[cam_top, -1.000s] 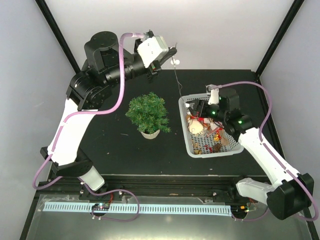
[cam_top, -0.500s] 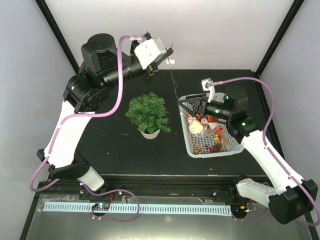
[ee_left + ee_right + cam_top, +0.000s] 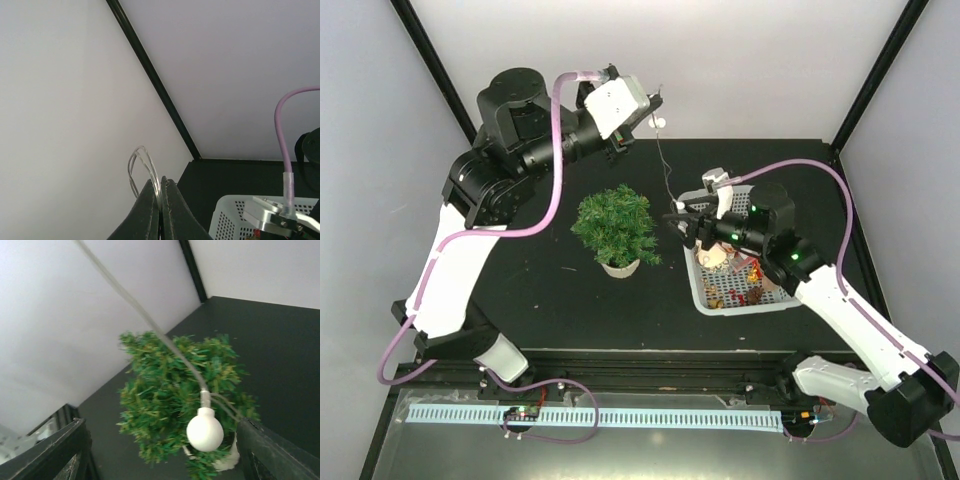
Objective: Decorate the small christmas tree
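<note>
The bushy, dark-green small christmas tree (image 3: 615,225) in its whitish pot (image 3: 620,268) stands mid-frame. At upper centre the left gripper (image 3: 161,212) pinches a clear wire (image 3: 150,170). The right gripper (image 3: 677,222), spread wide, flanks a dangling white bulb (image 3: 205,429) beside the basket (image 3: 745,308).

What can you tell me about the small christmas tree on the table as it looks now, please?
The small christmas tree is a bushy dark-green artificial fir with lighter needle tips, upright in a round whitish pot on the black table, left of the white basket and apart from it. No ornament shows on it. In the right wrist view a white bulb on a thin wire hangs before it; contact cannot be told.
</note>
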Robot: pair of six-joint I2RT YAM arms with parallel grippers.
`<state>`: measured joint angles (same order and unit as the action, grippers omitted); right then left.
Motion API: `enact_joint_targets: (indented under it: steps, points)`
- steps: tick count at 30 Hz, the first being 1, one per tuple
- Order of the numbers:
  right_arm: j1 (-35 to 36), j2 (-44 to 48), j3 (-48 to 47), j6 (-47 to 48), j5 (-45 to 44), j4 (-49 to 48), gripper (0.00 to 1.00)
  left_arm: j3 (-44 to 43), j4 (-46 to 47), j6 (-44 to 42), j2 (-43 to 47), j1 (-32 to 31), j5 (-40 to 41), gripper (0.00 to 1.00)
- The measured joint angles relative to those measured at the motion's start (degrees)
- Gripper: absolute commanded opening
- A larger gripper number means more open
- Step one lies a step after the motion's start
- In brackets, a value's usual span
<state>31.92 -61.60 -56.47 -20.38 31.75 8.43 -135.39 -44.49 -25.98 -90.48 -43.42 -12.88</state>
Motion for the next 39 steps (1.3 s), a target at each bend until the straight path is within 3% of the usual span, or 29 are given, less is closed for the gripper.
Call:
enact_joint_targets:
  steps: [10, 16, 18, 29, 39]
  points:
    - [2.0, -8.5, -2.4, 0.8, -15.0, -1.6, 0.76, 0.2, 0.0, 0.0, 2.8, 0.0, 0.0, 0.02]
    - [4.2, -16.2, -6.8, -0.4, -22.1, -4.2, 0.55, 0.2, 0.0, -0.1, 5.0, 0.0, 0.0, 0.02]
    - [4.6, -17.1, -6.8, -1.2, -24.9, -5.4, 0.53, 0.0, -0.1, -0.3, 5.7, 0.0, 0.1, 0.02]
    - [4.7, -24.3, -18.8, -2.8, -43.1, -4.5, 0.64, 0.3, -1.2, -3.2, 13.9, 0.0, 2.8, 0.01]
    - [3.4, -24.3, -23.2, -1.6, -55.1, 0.9, 0.66, 1.6, -2.1, -9.1, 21.3, 0.0, 12.2, 0.02]
